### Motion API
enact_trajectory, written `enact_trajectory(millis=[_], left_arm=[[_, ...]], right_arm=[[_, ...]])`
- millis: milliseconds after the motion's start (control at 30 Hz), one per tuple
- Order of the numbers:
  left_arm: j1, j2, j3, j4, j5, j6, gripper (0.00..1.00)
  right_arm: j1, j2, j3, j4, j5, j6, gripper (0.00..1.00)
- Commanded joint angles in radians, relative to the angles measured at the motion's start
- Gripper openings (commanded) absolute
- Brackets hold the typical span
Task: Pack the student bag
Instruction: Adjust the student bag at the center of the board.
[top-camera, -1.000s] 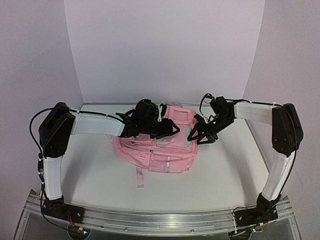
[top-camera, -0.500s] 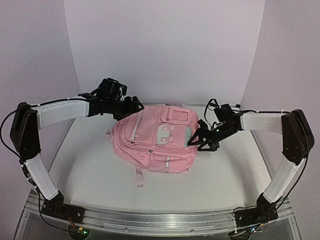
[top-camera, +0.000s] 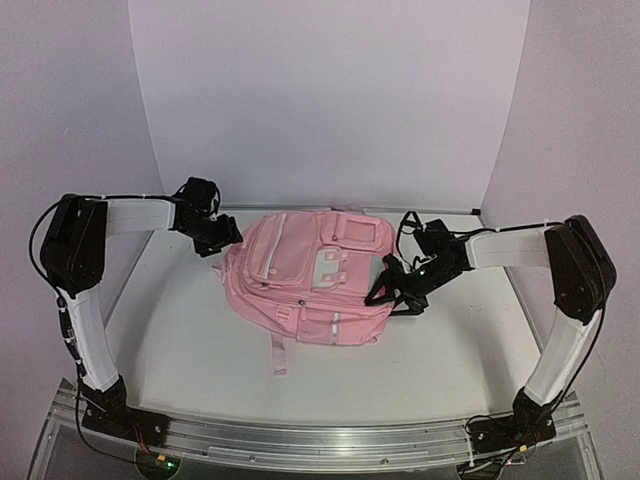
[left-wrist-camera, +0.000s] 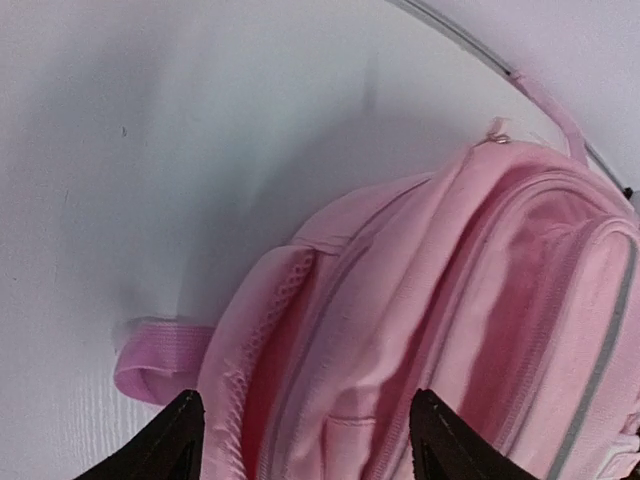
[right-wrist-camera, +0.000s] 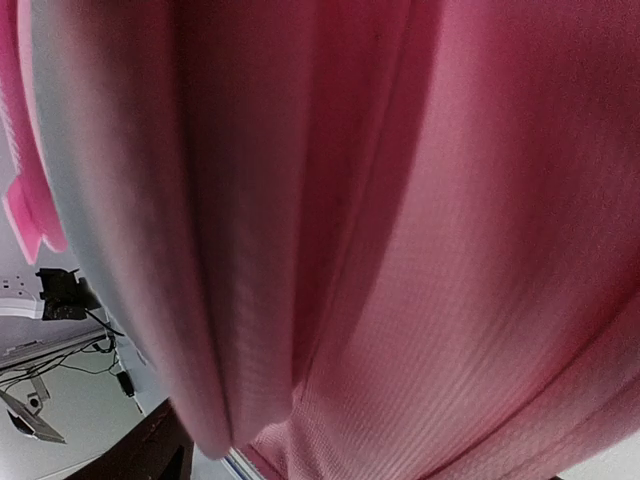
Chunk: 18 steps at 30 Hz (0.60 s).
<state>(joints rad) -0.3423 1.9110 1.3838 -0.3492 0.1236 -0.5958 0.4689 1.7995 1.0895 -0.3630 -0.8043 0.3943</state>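
The student bag (top-camera: 305, 285) is a large pink backpack lying front-up in the middle of the table, its zip pockets and grey-white stripe showing. My left gripper (top-camera: 218, 240) hovers at the bag's rear left corner. In the left wrist view my left gripper (left-wrist-camera: 305, 440) is open, both fingertips (left-wrist-camera: 185, 435) spread above the bag (left-wrist-camera: 440, 300). My right gripper (top-camera: 392, 292) is open and pushed against the bag's right side. Pink fabric (right-wrist-camera: 400, 230) fills the right wrist view, with only one finger (right-wrist-camera: 165, 450) showing.
A pink strap (top-camera: 280, 352) trails from the bag toward the front of the white table (top-camera: 170, 330). White backdrop walls close off the back and sides. A metal rail (top-camera: 320, 435) with both arm bases runs along the near edge.
My left arm has swung from above the bag's middle out to the left and come down at its rear left corner. My right gripper has slid forward and lower along the bag's right side.
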Motion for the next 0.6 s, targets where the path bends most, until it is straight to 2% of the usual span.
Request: enact_trajectory(millis=[0, 133, 267, 400, 500, 567], left_arm=[[-0.003, 0.045, 0.039, 0.000, 0.073, 0.022, 0.61], [-0.022, 0.007, -0.073, 0.090, 0.137, -0.006, 0.38], [-0.115, -0.051, -0.142, 0.119, 0.137, -0.006, 0.15], [-0.278, -0.108, -0.178, 0.113, 0.086, -0.019, 0.05], [-0.384, -0.140, -0.217, 0.150, 0.058, -0.068, 0.02], [-0.447, -0.145, -0.236, 0.170, 0.050, -0.090, 0.04]], right_arm=[[-0.038, 0.072, 0.110, 0.023, 0.004, 0.027, 0.78], [-0.104, 0.138, 0.205, 0.021, -0.019, 0.053, 0.75], [-0.120, 0.194, 0.300, 0.018, 0.004, 0.032, 0.74], [-0.121, 0.295, 0.460, 0.016, 0.027, 0.026, 0.73], [-0.125, 0.403, 0.634, 0.009, 0.048, 0.053, 0.73], [-0.126, 0.474, 0.752, 0.005, 0.048, 0.080, 0.73]])
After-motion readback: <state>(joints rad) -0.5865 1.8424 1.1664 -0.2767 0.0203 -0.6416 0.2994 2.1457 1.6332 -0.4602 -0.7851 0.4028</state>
